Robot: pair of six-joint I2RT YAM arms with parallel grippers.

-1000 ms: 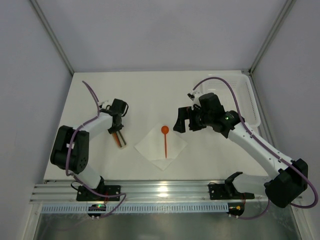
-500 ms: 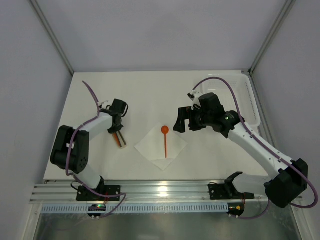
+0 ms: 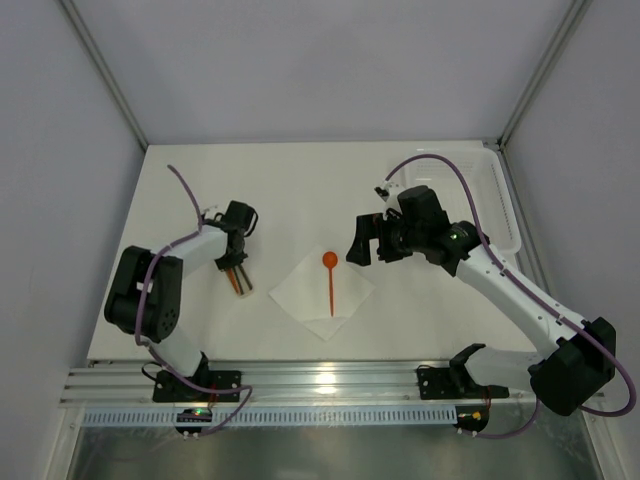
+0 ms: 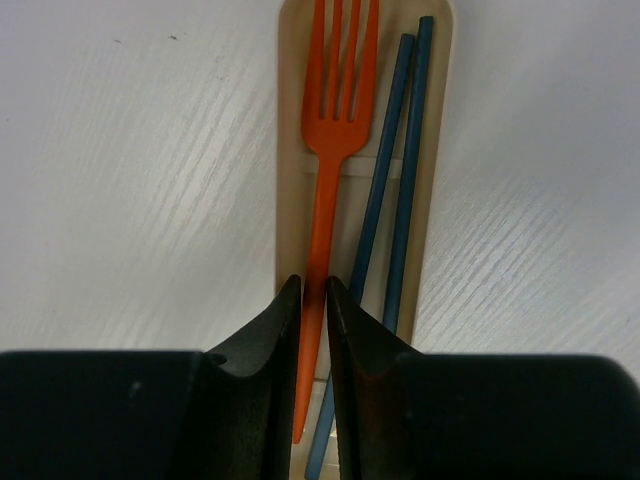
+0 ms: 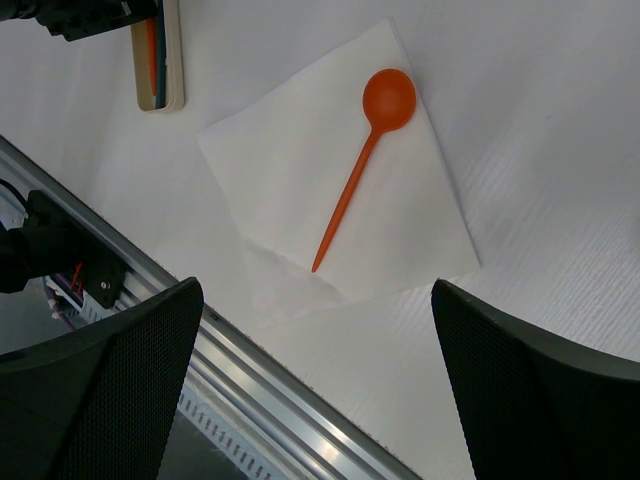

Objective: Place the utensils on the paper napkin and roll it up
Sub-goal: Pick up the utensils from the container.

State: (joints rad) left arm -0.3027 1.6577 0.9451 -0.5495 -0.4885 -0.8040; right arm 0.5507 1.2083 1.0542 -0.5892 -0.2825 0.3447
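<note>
Fork [image 4: 338, 125], slim orange plastic, handle pinched by left tool [image 4: 314, 292], right tool [image 5: 315, 330] spread wide over creased white paper napkin [image 5: 400, 220]

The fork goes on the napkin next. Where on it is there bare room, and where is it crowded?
Bare paper flanks the spoon on the napkin: a wider patch between its handle and the corner toward the tray, a narrower one opposite. Crowded: the tray, where the left fingers grip the fork beside the chopsticks.

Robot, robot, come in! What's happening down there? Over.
Left gripper pinching orange fork in its tray. Right gripper open above paper napkin. Orange spoon on napkin. Nothing in the way.
</note>
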